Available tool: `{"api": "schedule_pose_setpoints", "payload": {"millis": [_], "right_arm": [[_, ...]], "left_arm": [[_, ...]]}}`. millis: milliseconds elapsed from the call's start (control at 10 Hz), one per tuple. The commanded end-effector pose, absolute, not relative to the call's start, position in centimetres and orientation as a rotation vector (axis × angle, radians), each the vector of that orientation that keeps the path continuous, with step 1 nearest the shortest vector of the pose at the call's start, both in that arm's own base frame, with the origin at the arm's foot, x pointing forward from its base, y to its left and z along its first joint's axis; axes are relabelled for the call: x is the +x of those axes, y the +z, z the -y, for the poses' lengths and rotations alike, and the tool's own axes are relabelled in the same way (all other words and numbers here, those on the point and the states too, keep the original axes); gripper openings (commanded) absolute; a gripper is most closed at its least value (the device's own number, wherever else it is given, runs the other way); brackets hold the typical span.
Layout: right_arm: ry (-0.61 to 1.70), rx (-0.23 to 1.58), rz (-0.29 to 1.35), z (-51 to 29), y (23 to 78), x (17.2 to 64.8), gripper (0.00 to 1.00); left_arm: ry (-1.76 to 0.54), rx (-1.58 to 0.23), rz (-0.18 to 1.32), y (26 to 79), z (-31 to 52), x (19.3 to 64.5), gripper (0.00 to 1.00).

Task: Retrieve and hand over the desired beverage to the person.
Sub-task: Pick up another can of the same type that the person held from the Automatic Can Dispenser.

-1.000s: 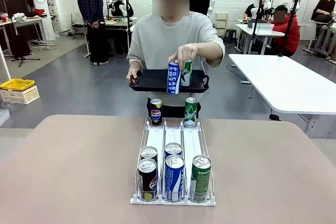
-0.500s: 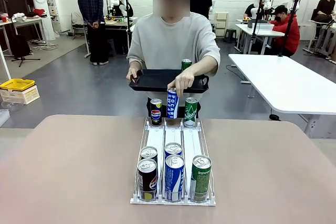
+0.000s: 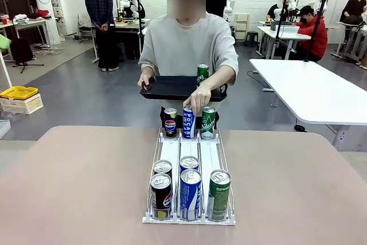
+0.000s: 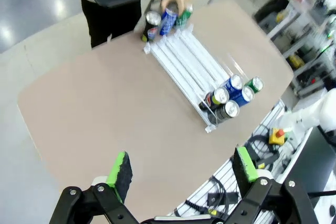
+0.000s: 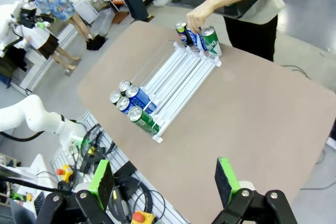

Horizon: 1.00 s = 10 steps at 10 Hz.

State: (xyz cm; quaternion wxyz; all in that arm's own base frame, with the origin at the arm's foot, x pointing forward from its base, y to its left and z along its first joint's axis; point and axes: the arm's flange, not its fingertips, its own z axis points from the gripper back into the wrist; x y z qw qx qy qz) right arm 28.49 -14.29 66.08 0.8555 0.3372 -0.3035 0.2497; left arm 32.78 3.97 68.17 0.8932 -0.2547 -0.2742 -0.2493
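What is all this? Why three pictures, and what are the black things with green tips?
One picture looks across a table at a person. The other two come from cameras on two robot arms, looking down. The green-tipped things are the arms' grabbing parts: the left tool and the right tool, both open, holding nothing. On the table stands a white rack with cans in three rows. The person holds a black tray carrying a green can, and one hand rests on a blue can.

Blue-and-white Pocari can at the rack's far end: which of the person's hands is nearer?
Their own left. The left hand is on the top of the blue-and-white can; the right hand is apart, higher, holding the black tray.
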Motion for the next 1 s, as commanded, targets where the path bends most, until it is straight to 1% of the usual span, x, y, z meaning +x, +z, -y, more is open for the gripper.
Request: {"api": "schedule_pose_setpoints", "payload": {"millis": [0,100,300,600,800,900], "right_arm": [[0.536,0.736,0.658,14.3,65.9,28.7,1.0],[0.536,0.736,0.658,14.3,65.9,28.7,1.0],[0.536,0.736,0.658,14.3,65.9,28.7,1.0],[0.536,0.736,0.658,14.3,65.9,28.7,1.0],[0.536,0.736,0.658,14.3,65.9,28.7,1.0],[0.536,0.736,0.658,14.3,65.9,28.7,1.0]], "left_arm": [[-0.567,-0.379,0.401,70.1,3.5,34.1,1.0],[-0.59,-0.326,0.329,70.5,8.1,34.4,1.0],[-0.508,-0.235,0.272,70.0,16.2,33.8,1.0],[-0.367,-0.131,0.277,65.5,26.0,32.6,1.0],[-0.29,-0.095,0.309,62.8,30.5,32.3,1.0],[-0.247,-0.083,0.288,61.5,32.3,32.4,1.0]]}}
